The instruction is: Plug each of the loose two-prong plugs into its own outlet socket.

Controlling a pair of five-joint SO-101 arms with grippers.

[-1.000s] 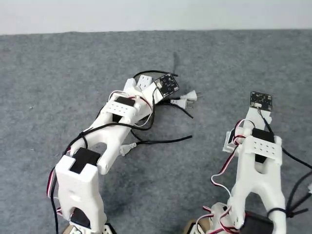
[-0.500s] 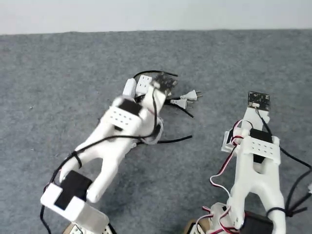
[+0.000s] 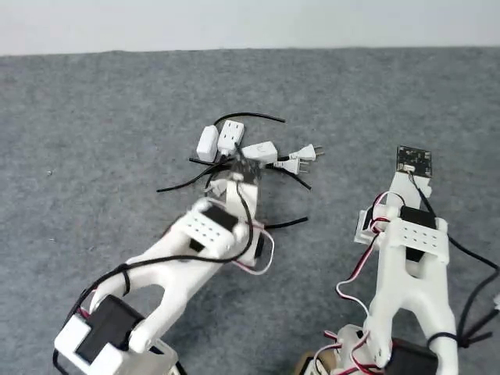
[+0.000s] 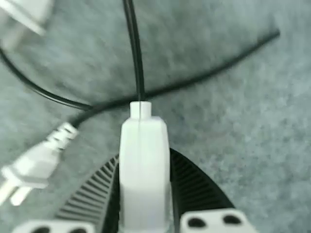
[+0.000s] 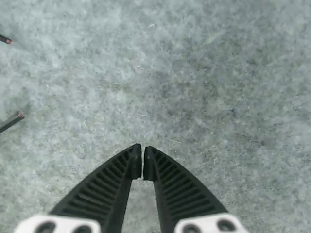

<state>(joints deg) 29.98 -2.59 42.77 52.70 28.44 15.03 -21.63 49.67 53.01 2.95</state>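
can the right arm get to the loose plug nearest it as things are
Probably yes. Bare carpet lies between the right arm and that plug, and the left gripper, shut on a white connector, sits on the plug's far side. The right gripper is shut, so it must open first.

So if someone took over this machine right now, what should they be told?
Left gripper: shut on a white rectangular outlet socket body with a black cord.
Right gripper: shut, empty, over bare grey carpet.
White outlet sockets lie at the table's far middle; two white two-prong plugs lie loose beside them.
Done: one outlet socket gripped. Left: no plug seen in a socket yet; all to insert.
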